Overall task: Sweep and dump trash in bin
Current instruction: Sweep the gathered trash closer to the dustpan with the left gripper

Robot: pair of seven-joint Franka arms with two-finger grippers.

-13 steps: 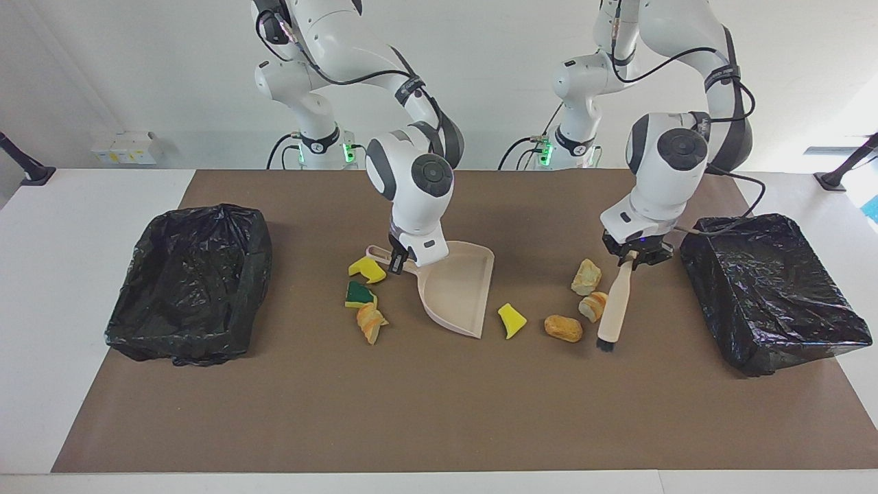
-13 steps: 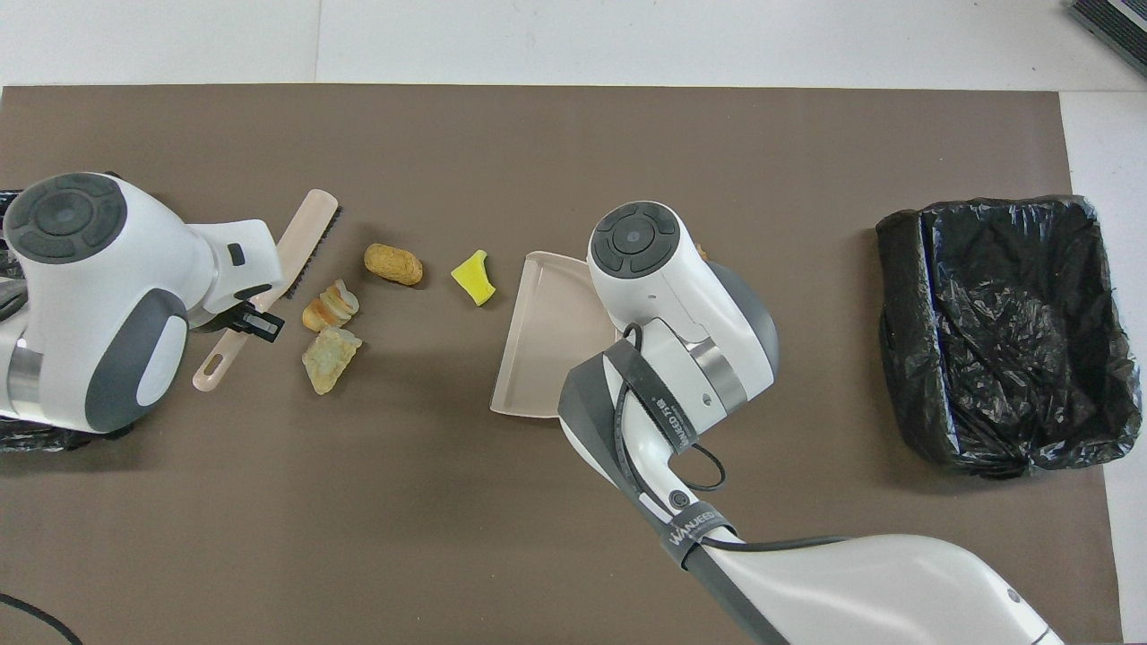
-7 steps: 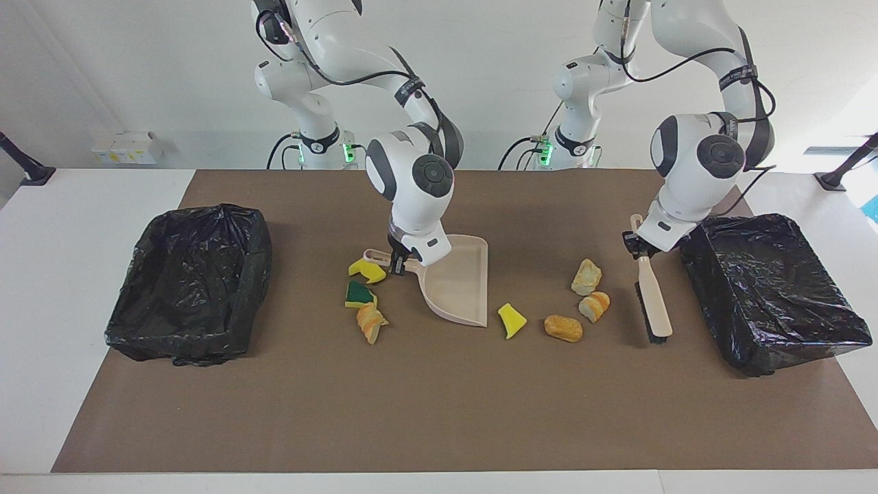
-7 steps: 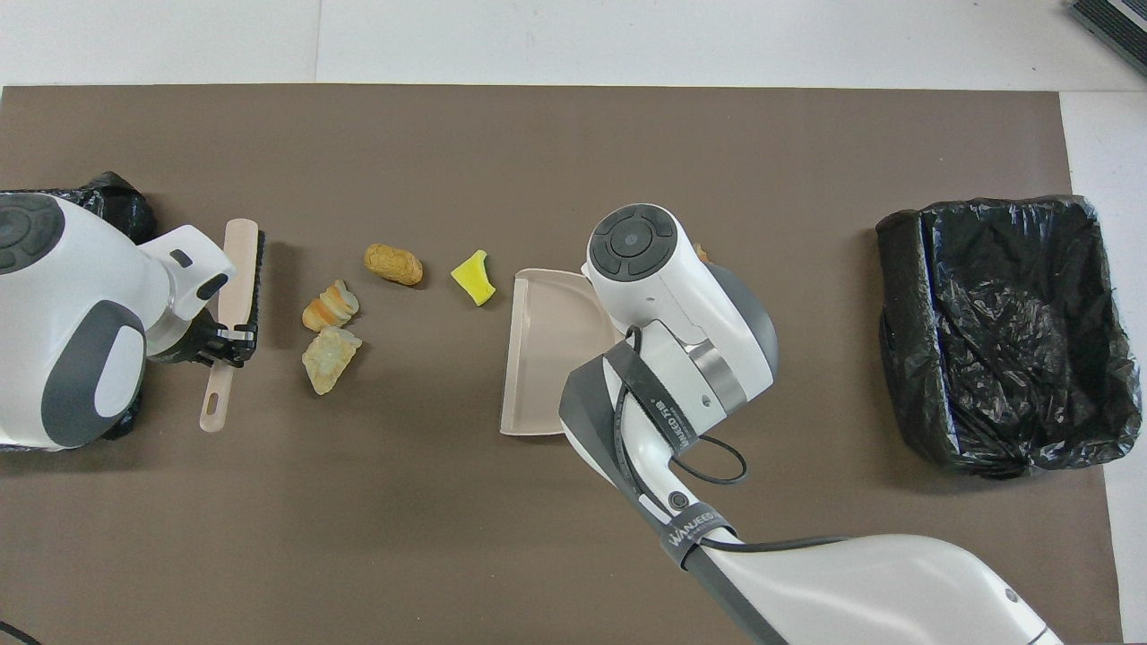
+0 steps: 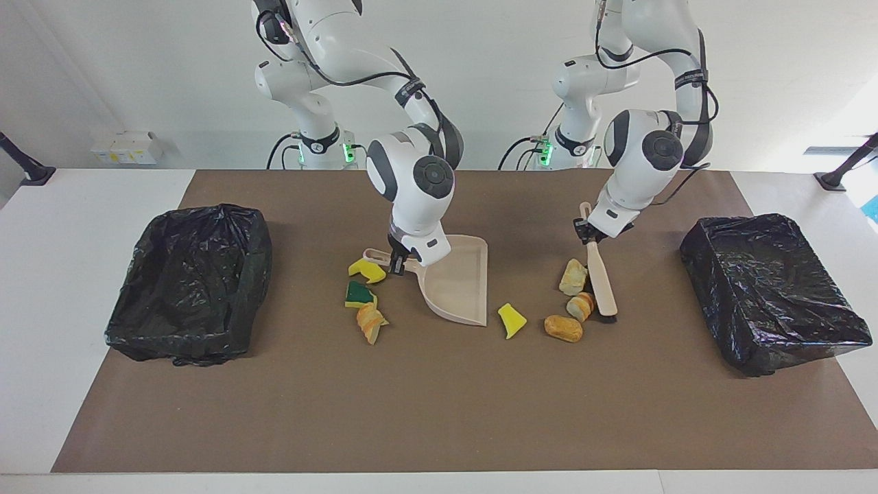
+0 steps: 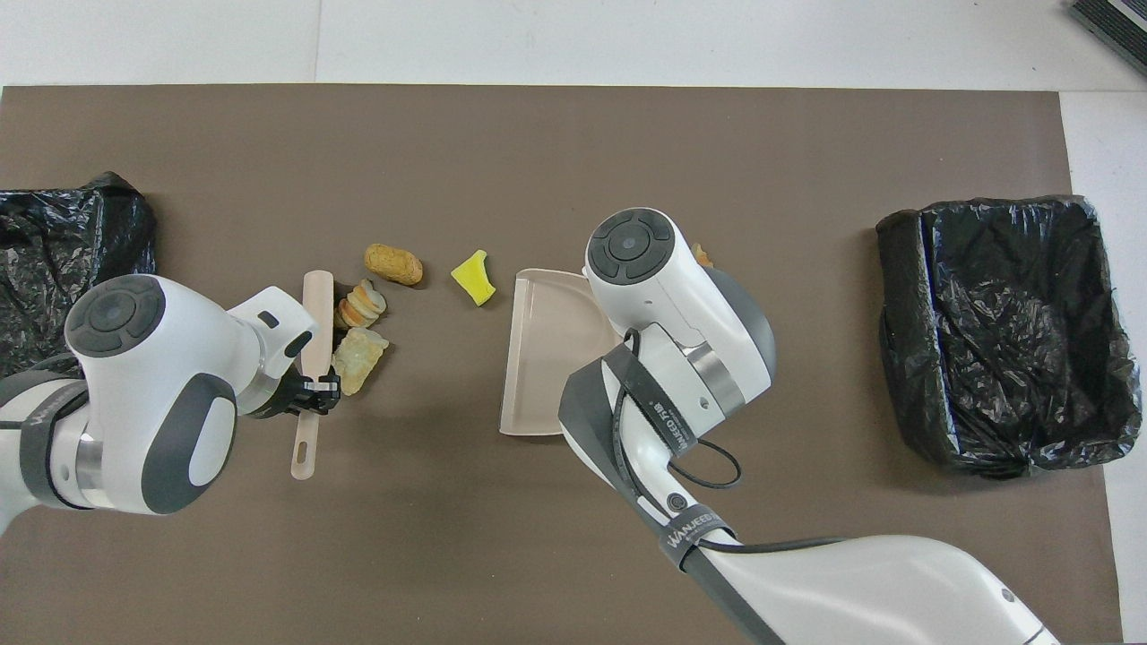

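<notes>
Trash [image 5: 564, 328] scraps strung lengthwise along table, brush [image 5: 601, 283] touching two

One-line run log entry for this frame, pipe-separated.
left gripper: shut on beige brush, against two bread-like lumps | right gripper: shut on beige plastic dustpan | pan empty

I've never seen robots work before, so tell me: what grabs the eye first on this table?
Two white arms, each holding a cleaning tool. The left hand grips a beige brush pressed against two bread-like lumps, and the right hand holds a beige dustpan at mid-table, with a yellow sponge chunk between them. A black-lined bin sits at each end of the brown mat.
</notes>
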